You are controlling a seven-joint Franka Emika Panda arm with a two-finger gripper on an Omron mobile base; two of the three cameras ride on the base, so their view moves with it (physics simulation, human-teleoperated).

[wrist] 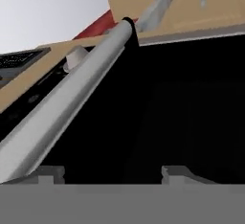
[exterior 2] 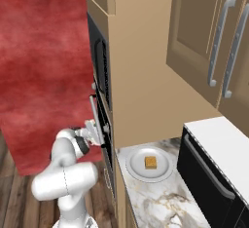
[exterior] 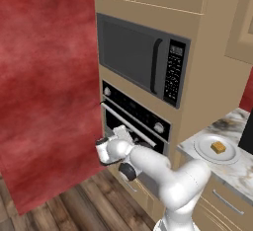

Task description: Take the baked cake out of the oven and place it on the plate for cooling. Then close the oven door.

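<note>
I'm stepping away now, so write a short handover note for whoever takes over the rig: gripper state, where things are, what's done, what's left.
Gripper: at the long silver bar handle of the oven's dark glass door, fingertips apart, gripping nothing.
Cake: the small golden-brown block sits on the round grey-white plate on the marble counter, beside the oven.
Done: cake moved to the plate.
Left: the door looks nearly upright; whether it is fully shut is unclear. Confirm it, push if needed, then pull the arm away.

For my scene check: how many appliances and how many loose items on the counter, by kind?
oven: 1
microwave: 1
black appliance on the counter: 1
plate: 1
baked cake, on the plate: 1
Total: 5
</note>
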